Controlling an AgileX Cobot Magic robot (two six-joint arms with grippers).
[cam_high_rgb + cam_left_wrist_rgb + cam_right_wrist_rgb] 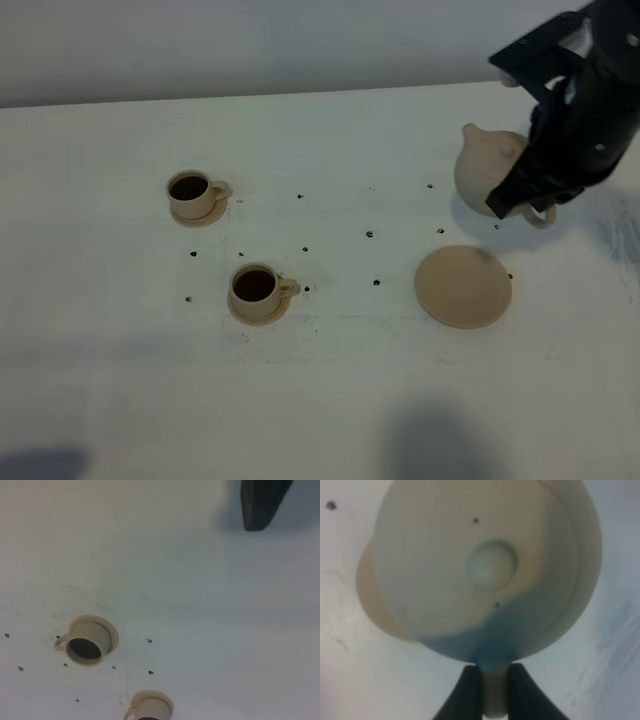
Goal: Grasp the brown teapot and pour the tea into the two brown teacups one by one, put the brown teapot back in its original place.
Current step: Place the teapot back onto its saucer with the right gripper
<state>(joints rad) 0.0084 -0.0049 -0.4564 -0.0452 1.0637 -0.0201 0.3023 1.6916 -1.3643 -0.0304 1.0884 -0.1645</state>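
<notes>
The brown teapot (488,165) hangs above the table just beyond the original place, a wide flat tan saucer (463,287). My right gripper (530,205) is shut on its loop handle. In the right wrist view the teapot's lid and knob (490,570) fill the frame, the gripper (495,690) pinches the handle, and the saucer's edge (367,600) peeks out beneath. The two brown teacups (192,193) (255,287) stand on their small saucers at left, both holding dark tea. They also show in the left wrist view (86,642) (150,707). The left gripper shows at the top edge of that view.
The white table (330,400) carries several small dark specks between the cups and the saucer. A dark block (262,502) sits at one edge of the left wrist view; it is a finger of my left gripper.
</notes>
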